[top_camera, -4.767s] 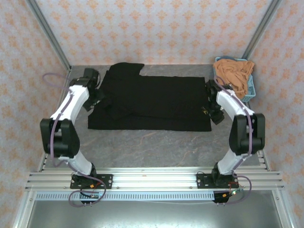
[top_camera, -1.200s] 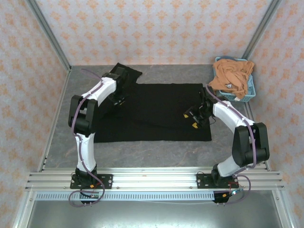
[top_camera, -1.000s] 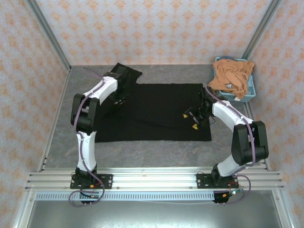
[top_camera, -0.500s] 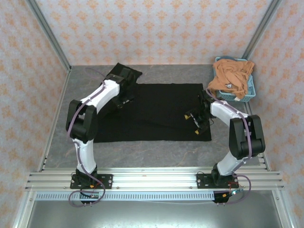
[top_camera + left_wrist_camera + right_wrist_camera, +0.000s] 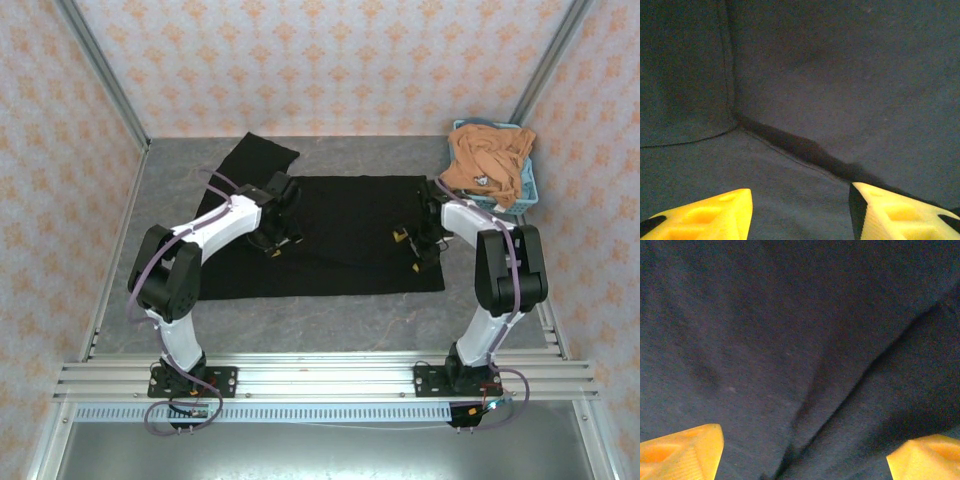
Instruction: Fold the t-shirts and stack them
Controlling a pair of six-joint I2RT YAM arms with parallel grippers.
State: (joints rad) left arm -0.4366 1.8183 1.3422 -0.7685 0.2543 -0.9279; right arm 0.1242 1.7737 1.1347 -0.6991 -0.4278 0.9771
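The black t-shirt (image 5: 345, 215) lies spread flat across the middle of the table, back side up, with one sleeve (image 5: 255, 152) sticking out at the back left. My left gripper (image 5: 278, 240) hovers over its left half, open, with only cloth and a fold edge (image 5: 805, 150) below it. The left fingers (image 5: 710, 215) hold nothing. My right gripper (image 5: 407, 250) stands open over the shirt's right part, jaws wide, above a crease (image 5: 840, 390). The orange-tan t-shirt (image 5: 488, 160) is bunched in the basket.
The light blue basket (image 5: 530, 190) sits in the back right corner against the frame post. Bare grey tabletop (image 5: 320, 330) runs in front of the shirt to the rail. Patterned walls close in the left, right and back sides.
My left gripper let go at the back left sleeve area and moved right and nearer over the shirt. My right gripper opened wider and shifted slightly toward the shirt's middle.
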